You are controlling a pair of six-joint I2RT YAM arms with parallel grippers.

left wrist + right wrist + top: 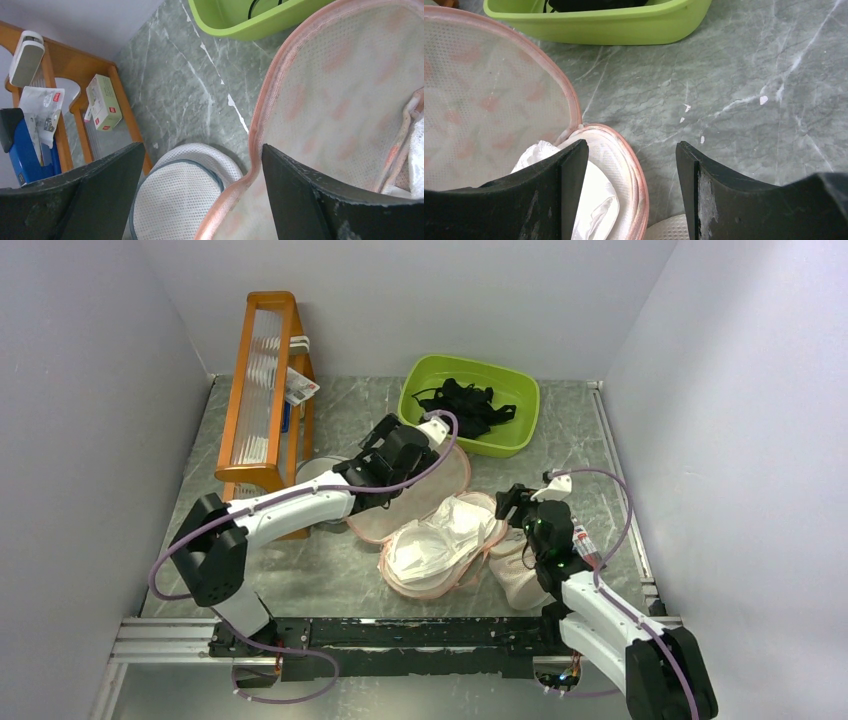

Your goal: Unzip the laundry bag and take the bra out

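The laundry bag (440, 480) lies unzipped in mid-table, its mesh flap folded back toward the far side. The white bra (440, 540) lies in the bag's near half. My left gripper (378, 443) is open and empty over the flap's left rim. In the left wrist view the pink zip edging (255, 130) runs between the left gripper's (202, 192) jaws, next to the right one. My right gripper (515, 502) is open and empty over the bag's right end. In the right wrist view the right gripper (631, 192) straddles the pink rim (636, 170), with the bra (594, 205) beside its left finger.
A green bin (410, 400) with black garments (465, 400) stands at the back. An orange rack (262, 390) stands at back left. A round grey-white mesh disc (315, 472) lies under the flap's left edge. A beige mesh pouch (520, 575) lies beside the right arm.
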